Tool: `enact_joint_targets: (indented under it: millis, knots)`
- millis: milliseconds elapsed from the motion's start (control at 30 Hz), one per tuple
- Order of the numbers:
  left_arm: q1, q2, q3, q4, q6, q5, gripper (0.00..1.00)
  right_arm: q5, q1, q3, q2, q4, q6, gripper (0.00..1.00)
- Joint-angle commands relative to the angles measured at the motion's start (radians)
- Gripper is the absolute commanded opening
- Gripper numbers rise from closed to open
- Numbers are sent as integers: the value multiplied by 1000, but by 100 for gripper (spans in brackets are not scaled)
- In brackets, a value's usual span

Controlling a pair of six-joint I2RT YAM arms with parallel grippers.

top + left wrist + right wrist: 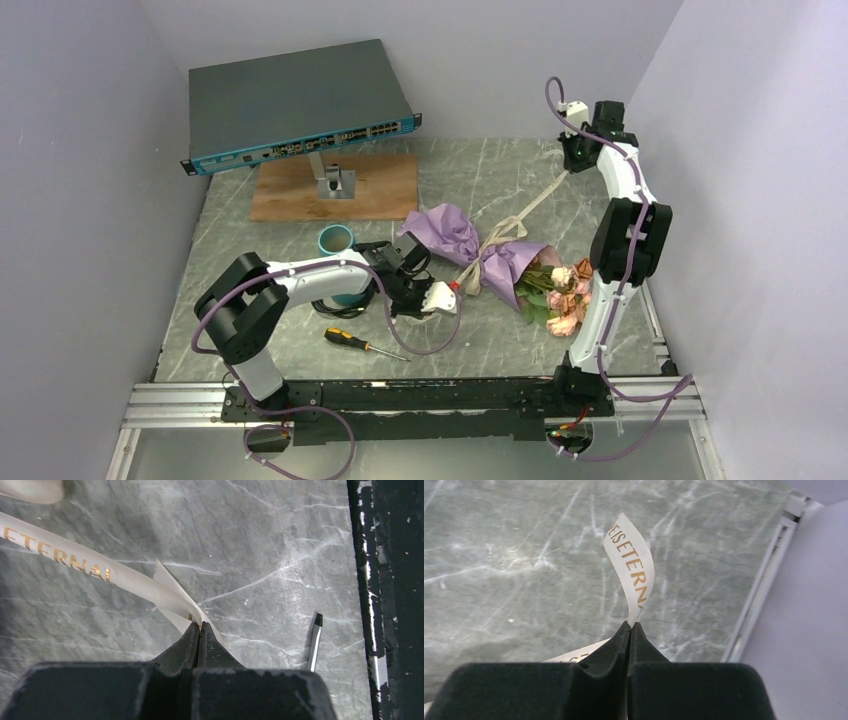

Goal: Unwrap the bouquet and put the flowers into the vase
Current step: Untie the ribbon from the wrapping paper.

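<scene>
The bouquet (510, 265) lies on its side mid-table, wrapped in purple crinkly paper. Its flowers (565, 292), pink and peach roses, point to the right beside the right arm. A cream printed ribbon (492, 248) is tied round its middle, with two ends pulled out opposite ways. My left gripper (457, 288) (199, 625) is shut on the near end of the ribbon (75, 562), low over the table. At the far right, my right gripper (568, 168) (630, 625) is shut on the other end of the ribbon (631, 570). The teal vase (335, 240) stands upright left of the bouquet, behind my left arm.
A network switch (300, 105) sits on a stand over a wooden board (335, 188) at the back left. A screwdriver (355, 342) (315, 640) lies near the front. A black cable coil (345, 300) lies under my left arm. Walls close in on both sides.
</scene>
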Motion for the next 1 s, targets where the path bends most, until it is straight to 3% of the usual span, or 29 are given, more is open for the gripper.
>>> enact_joint_targets:
  millis: [0, 433, 967]
  knots:
    - [-13, -29, -20, -126, 12, 40, 0, 71, -42, 63, -9, 129, -62, 0]
    - [-11, -114, -78, -278, 52, 18, 0, 118, -85, 97, 18, 174, -103, 0]
    - [-11, -141, -127, -321, 57, -10, 0, 207, -148, 196, 82, 235, -188, 0]
